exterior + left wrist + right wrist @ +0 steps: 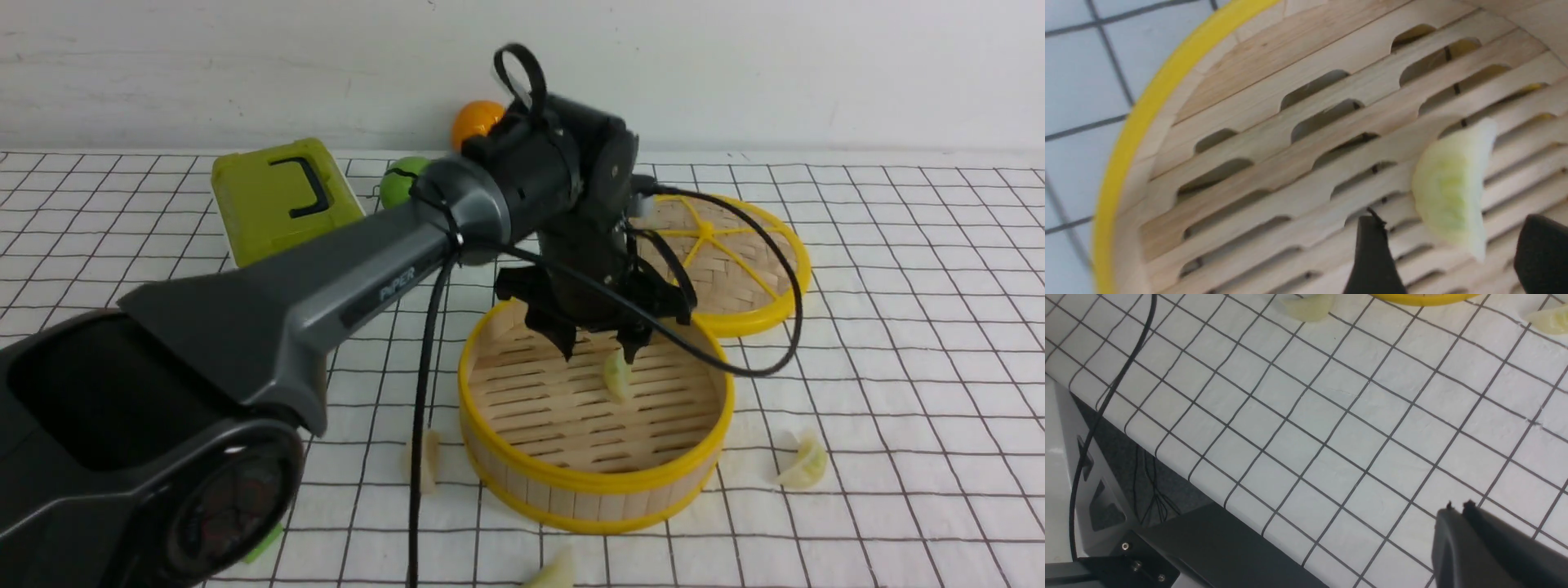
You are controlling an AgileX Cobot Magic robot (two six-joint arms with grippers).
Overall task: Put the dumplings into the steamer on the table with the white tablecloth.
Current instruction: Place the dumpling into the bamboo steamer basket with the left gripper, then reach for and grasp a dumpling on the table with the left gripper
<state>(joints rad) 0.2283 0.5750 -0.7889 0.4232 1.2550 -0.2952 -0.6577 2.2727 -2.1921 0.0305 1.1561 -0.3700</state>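
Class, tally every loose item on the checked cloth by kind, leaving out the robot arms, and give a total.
Dumplings: 4
Steamer basket: 1
Steamer lid: 1
Green box: 1
Round balls, one orange, one green: 2
Partly hidden green item: 1
Total: 10

We see a white tablecloth (898, 327) gridded with thin black lines. The steamer (571, 494) is pale slatted bamboo with yellow rims; the dumpling (618, 376) inside is glossy cream-green. The woven tan lid (735, 278) has a yellow rim and spokes. Along the tablecloth's far edge: a lime-green box (261, 212), black handle (309, 186); an orange ball (476, 120); a green ball (400, 181).
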